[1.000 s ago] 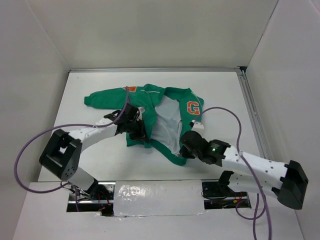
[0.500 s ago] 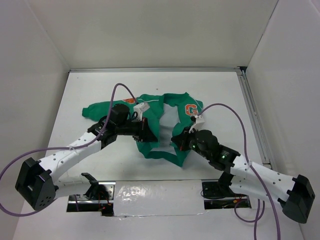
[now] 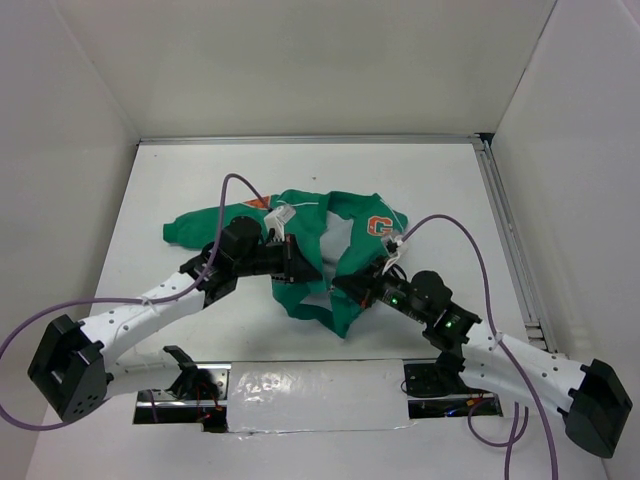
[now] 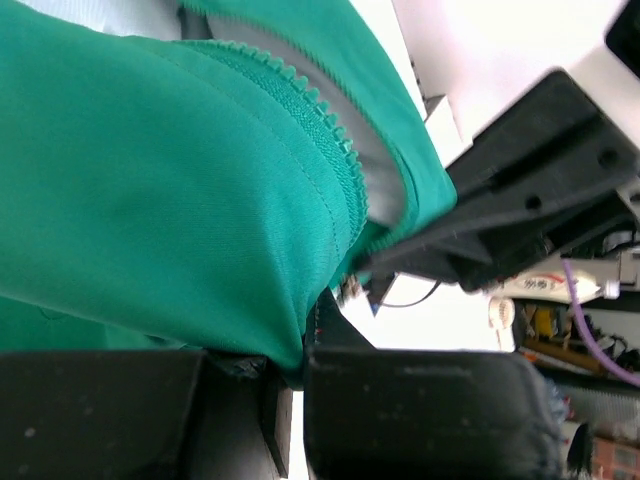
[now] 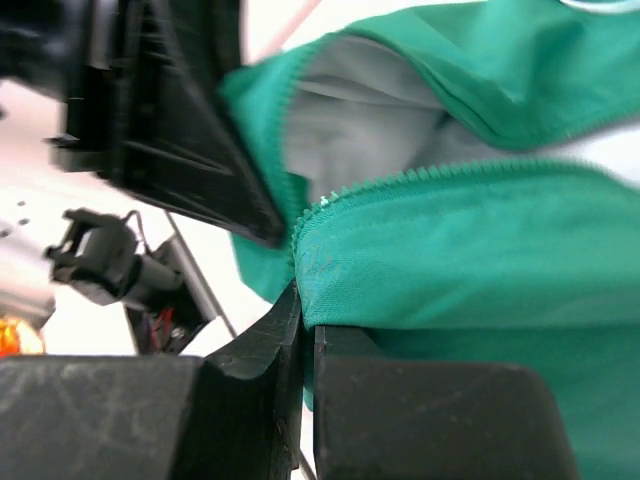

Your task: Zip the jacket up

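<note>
The green jacket [image 3: 305, 215] lies bunched on the white table, front open, white lining and the orange "G" patch [image 3: 379, 226] showing. My left gripper [image 3: 292, 262] is shut on the left front panel's bottom edge [image 4: 200, 220], with the zipper teeth [image 4: 320, 140] running just above the fingers. From the right, my right gripper [image 3: 350, 287] is shut on the other front edge [image 5: 450, 260], its teeth [image 5: 420, 178] showing above the pinch. The two grippers sit close together, a few centimetres apart, each visible in the other's wrist view. The zipper slider is not visible.
White walls enclose the table on three sides. A metal rail [image 3: 505, 230] runs along the right edge. Purple cables [image 3: 235, 185] arc over both arms. The open slot with electronics [image 3: 190, 385] lies at the near edge by the arm bases.
Both arms have swung inward and brought the jacket's two front edges nearer each other. The jacket has bunched up and slid slightly toward the near edge. Both grips are unchanged.
</note>
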You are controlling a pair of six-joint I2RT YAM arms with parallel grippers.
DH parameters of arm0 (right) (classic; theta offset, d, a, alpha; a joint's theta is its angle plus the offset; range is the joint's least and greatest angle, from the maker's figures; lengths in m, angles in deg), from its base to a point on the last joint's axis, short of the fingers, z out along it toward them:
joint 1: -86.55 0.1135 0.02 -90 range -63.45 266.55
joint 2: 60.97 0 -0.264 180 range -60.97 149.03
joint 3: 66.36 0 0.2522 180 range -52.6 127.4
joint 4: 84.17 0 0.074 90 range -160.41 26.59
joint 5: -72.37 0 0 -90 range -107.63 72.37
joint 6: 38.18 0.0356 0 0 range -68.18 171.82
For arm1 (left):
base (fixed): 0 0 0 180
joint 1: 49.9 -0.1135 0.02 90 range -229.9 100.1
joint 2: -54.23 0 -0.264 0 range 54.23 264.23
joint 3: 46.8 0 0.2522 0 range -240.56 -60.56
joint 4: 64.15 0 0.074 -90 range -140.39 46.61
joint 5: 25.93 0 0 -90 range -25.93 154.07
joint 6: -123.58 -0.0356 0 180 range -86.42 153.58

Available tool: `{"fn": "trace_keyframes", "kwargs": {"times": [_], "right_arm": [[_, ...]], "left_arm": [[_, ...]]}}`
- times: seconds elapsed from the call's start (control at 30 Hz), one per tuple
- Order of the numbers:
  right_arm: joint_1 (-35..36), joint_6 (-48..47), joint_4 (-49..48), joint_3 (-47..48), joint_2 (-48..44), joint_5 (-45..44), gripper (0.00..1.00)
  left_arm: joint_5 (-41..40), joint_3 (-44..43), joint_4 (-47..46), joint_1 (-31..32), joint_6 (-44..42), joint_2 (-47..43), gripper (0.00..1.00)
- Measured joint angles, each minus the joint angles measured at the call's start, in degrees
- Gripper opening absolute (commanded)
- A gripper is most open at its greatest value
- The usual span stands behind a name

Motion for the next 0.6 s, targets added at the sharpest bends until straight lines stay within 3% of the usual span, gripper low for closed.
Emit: {"fn": "trace_keyframes", "kwargs": {"times": [0.3, 0.6], "right_arm": [[0.0, -4.3, -1.4, 0.0, -1.8, 7.8, 0.0], [-0.1, -6.2, -1.0, 0.0, -1.7, 8.9, 0.0]], "left_arm": [[-2.2, 1.3, -4.8, 2.1, 2.2, -1.3, 0.0], [-2.0, 4.0, -7.3, 2.1, 2.7, -4.7, 0.0]]}}
